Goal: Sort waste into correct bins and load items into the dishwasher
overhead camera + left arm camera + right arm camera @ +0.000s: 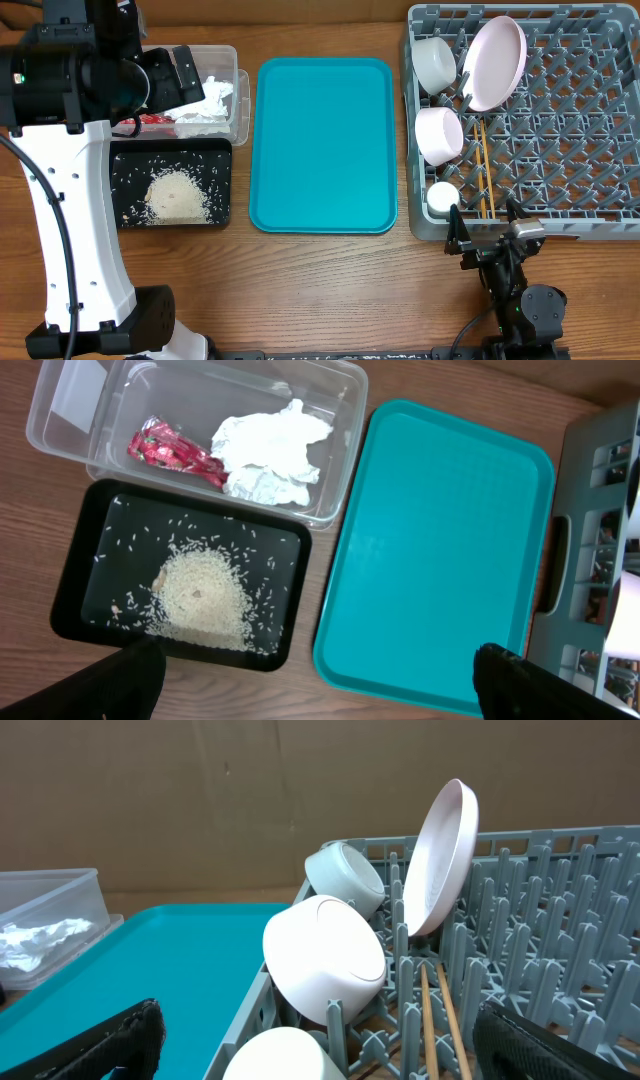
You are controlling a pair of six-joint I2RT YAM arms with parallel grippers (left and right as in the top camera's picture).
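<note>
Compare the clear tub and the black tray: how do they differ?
The clear tub is see-through with tall walls; the black tray is opaque, flat and low-rimmed. The clear tub holds a crumpled napkin and a red wrapper; the black tray holds a rice pile with scattered grains. Both are rectangular, side by side left of the teal tray.

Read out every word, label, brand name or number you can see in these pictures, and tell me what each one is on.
No text can be read in any view.
Crinkled red-and-silver wrapper in the clear rectangular plastic tub: some print may be there, but it is too small and blurred to read.
Flat teal tray: no markings visible.
Square grey plastic dish rack: no markings visible.
</note>
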